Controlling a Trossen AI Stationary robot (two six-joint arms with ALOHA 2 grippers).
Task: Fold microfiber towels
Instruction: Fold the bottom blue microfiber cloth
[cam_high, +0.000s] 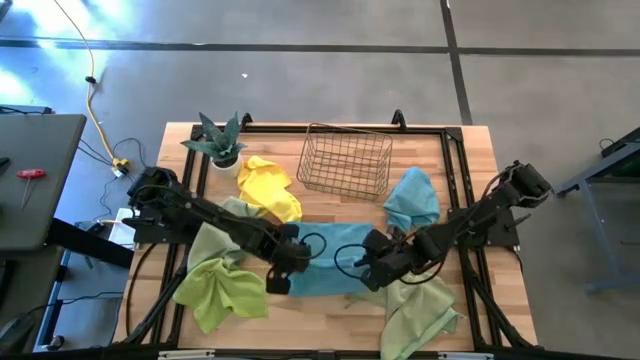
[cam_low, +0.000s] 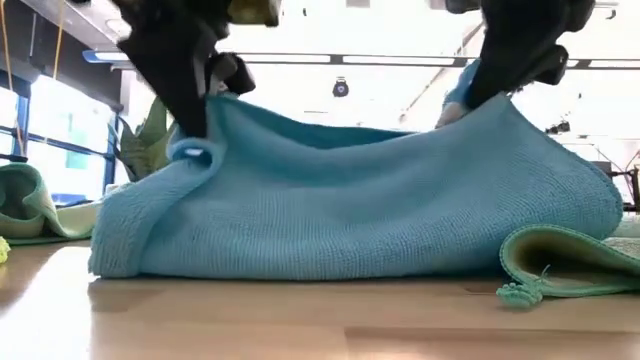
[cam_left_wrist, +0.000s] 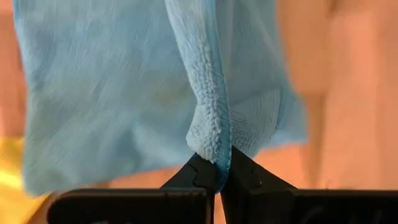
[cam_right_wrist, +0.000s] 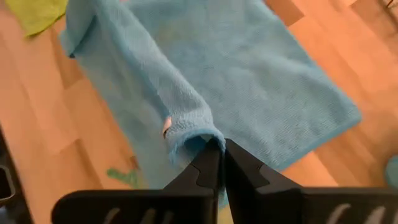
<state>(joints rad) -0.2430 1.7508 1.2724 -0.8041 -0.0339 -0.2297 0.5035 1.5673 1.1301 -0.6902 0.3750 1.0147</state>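
Both my grippers are clamped on the same light blue towel (cam_high: 335, 262), one corner each. Left gripper (cam_left_wrist: 219, 176): fingers pinched tight on a bunched hem, cloth hanging straight off the tips. Right gripper (cam_right_wrist: 221, 149): same story, fingers closed on a rolled corner, rest of the towel spreading away from the tips across the table (cam_right_wrist: 37, 124).

Key relation: the held edge runs roughly in a line between my two grippers, left gripper (cam_high: 285, 262) at one end, right gripper (cam_high: 372, 262) at the other, so the towel's long axis lies across the gap between them. The edge is lifted; in the low view it sags between the two grips while the body of the cloth drapes down to the wood. Neither arm is nearer, each already has its end.

Pose: both arms reach in low toward table centre, wrists angled toward each other, tips well above the surface.

My read: fold in progress, next move is carrying this edge over to the opposite one, both tips in step so the sag doesn't skew.

Further out from my tips: lime green towel (cam_high: 215, 280) beyond the left, pale sage towel (cam_high: 420, 310) by the right, yellow towel (cam_high: 268, 187), a second blue towel (cam_high: 413, 197) and wire basket (cam_high: 345, 160) at the far side.
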